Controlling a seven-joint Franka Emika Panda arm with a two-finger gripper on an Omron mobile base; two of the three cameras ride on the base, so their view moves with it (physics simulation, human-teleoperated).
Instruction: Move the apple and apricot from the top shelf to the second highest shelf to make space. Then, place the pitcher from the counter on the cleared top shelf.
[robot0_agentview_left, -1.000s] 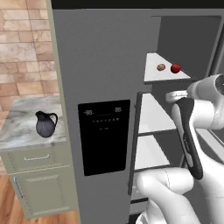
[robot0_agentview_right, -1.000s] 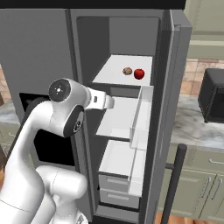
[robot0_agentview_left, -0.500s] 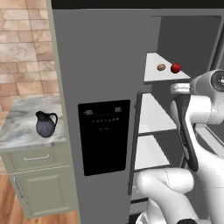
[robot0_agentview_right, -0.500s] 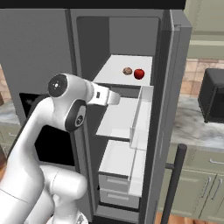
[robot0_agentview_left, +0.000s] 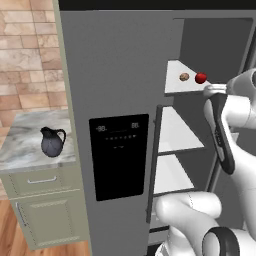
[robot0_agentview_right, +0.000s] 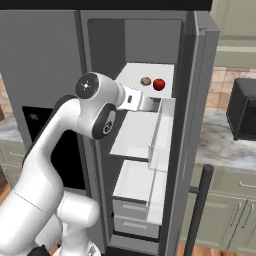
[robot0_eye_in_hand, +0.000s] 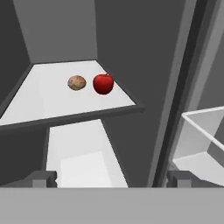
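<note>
Apple (robot0_eye_in_hand: 103, 84): glossy red, on the top shelf (robot0_eye_in_hand: 52, 107) inside the open fridge, just right of the apricot (robot0_eye_in_hand: 77, 82).
Pitcher (robot0_agentview_left: 52, 142): upright on the counter (robot0_agentview_left: 20, 150), left of the fridge.
Claw (robot0_eye_in_hand: 112, 178): open and empty, near the top shelf's front edge.

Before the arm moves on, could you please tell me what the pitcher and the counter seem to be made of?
The pitcher: probably glazed ceramic, going by its dark blue-grey, faintly shiny surface. The counter: looks like polished marble or similar stone, from its grey-white veining.
</note>
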